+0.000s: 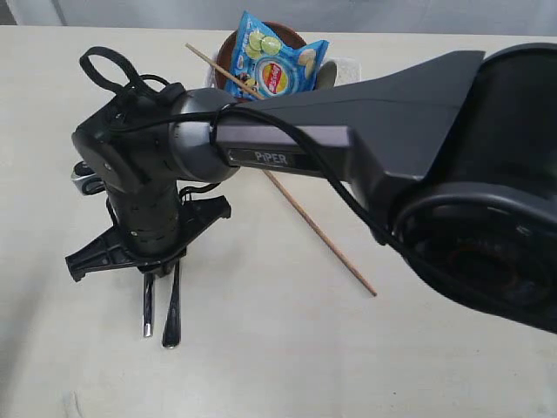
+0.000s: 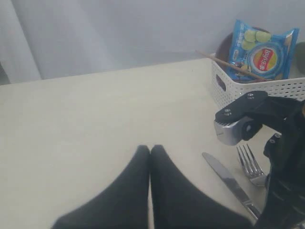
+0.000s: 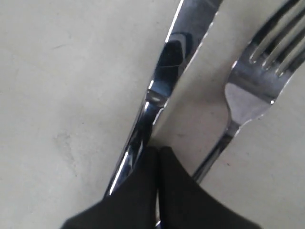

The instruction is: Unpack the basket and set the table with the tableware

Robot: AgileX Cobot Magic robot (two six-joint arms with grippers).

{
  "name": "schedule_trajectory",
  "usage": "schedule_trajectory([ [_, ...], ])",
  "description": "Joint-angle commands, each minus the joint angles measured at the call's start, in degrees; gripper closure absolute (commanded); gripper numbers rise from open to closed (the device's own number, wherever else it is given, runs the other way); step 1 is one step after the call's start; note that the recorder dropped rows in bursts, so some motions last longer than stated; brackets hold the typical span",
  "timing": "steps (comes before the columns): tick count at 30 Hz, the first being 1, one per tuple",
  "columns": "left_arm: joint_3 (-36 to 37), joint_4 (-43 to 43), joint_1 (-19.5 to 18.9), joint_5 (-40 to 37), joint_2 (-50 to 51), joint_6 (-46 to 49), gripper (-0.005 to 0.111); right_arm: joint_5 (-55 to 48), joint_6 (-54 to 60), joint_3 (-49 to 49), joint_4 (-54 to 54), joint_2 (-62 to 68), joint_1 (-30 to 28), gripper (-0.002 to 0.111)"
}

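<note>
A steel knife (image 3: 176, 52) and a fork (image 3: 248, 90) lie side by side on the cream table (image 1: 365, 357). My right gripper (image 3: 158, 150) is shut, its tips low between the two handles with nothing seen clamped. From outside, the right arm (image 1: 287, 139) hides the blades; only the knife handle (image 1: 148, 312) and fork handle (image 1: 171, 320) stick out. My left gripper (image 2: 150, 149) is shut and empty over bare table, left of the knife (image 2: 228, 179) and fork (image 2: 250, 164). The white basket (image 2: 257, 90) holds a chopstick (image 2: 233, 66) leaning out, and a brown plate (image 1: 277, 33).
A blue chips bag (image 1: 274, 65) stands in the basket in front of the plate. Another chopstick (image 1: 318, 231) lies across the table under the right arm. The right arm's wrist (image 2: 281, 143) stands close beside the left gripper's view.
</note>
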State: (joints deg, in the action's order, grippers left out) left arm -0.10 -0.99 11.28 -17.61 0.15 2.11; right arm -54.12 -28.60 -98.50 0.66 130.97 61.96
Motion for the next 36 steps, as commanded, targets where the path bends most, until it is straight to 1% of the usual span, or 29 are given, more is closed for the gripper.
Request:
schedule_trajectory([
  [1, 0.1, -0.3, 0.0, 0.5, -0.2, -0.2, 0.107, -0.6, 2.4, 0.0, 3.9, 0.7, 0.3, 0.109],
  [10, 0.1, -0.3, 0.0, 0.5, -0.2, -0.2, 0.107, -1.3, 3.8, 0.0, 4.7, 0.0, 0.3, 0.109],
  [15, 0.1, -0.3, 0.0, 0.5, -0.2, -0.2, 0.107, 7.5, 7.0, -0.1, 5.5, -3.4, 0.1, 0.109],
  [19, 0.1, -0.3, 0.0, 0.5, -0.2, -0.2, 0.107, 8.9, 7.4, -0.1, 5.5, -3.2, -0.3, 0.109],
  [23, 0.1, -0.3, 0.0, 0.5, -0.2, -0.2, 0.107, 16.0, 9.2, -0.1, 6.0, -2.0, -1.6, 0.109],
  [24, 0.1, -0.3, 0.0, 0.5, -0.2, -0.2, 0.107, 18.0, 10.9, -0.1, 7.7, -1.4, -2.4, 0.109],
  [27, 0.1, -0.3, 0.0, 0.5, -0.2, -0.2, 0.107, 19.8, 13.4, -0.1, 11.5, -0.1, -4.0, 0.109],
  [30, 0.1, -0.3, 0.0, 0.5, -0.2, -0.2, 0.107, 21.6, 14.6, -0.1, 11.7, 0.5, -4.4, 0.109],
  [33, 0.1, -0.3, 0.0, 0.5, -0.2, -0.2, 0.107, 23.9, 17.1, -0.1, 16.0, 2.1, -4.5, 0.109],
  [36, 0.1, -0.3, 0.0, 0.5, -0.2, -0.2, 0.107, 24.1, 17.1, -0.1, 16.0, 3.4, -4.5, 0.109],
])
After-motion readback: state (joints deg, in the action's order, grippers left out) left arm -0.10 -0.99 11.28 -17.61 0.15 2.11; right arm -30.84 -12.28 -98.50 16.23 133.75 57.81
